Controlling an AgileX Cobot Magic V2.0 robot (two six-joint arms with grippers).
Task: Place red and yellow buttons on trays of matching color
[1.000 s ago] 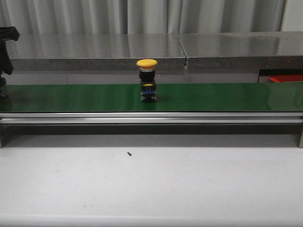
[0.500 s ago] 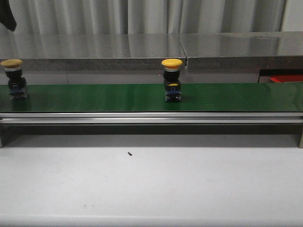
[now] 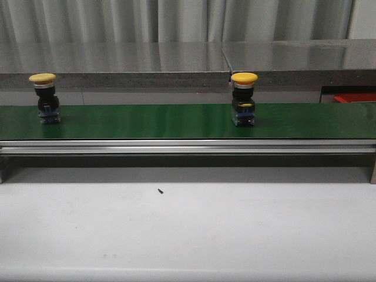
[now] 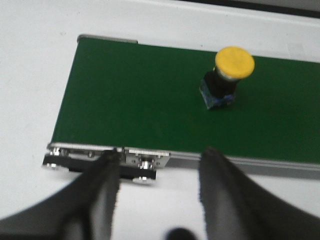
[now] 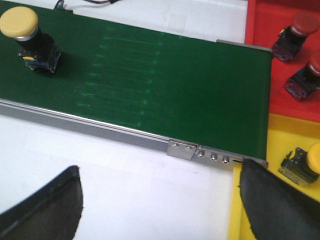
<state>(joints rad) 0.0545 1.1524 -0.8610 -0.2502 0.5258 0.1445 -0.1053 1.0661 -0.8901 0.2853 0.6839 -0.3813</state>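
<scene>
Both yellow buttons have shifted rightward along the belt since half a second ago, the left one now clear of the frame edge and the other past the middle. Nearest lies the white table (image 3: 188, 229), bare but for a tiny dark speck (image 3: 160, 191). Beyond it runs the green conveyor belt (image 3: 147, 120), carrying the left yellow button (image 3: 44, 97) and the right yellow button (image 3: 243, 98), both upright and well apart. The left gripper (image 4: 160, 197) hovers over the belt's near rail with its jaws released and holding nothing; the right gripper (image 5: 160, 205) likewise hangs with jaws spread wide and bare. At the belt's right end sit the yellow tray (image 5: 292, 137), holding one yellow button (image 5: 306, 166), and farther back the red tray (image 5: 265, 22), holding two red buttons (image 5: 296, 30).
</scene>
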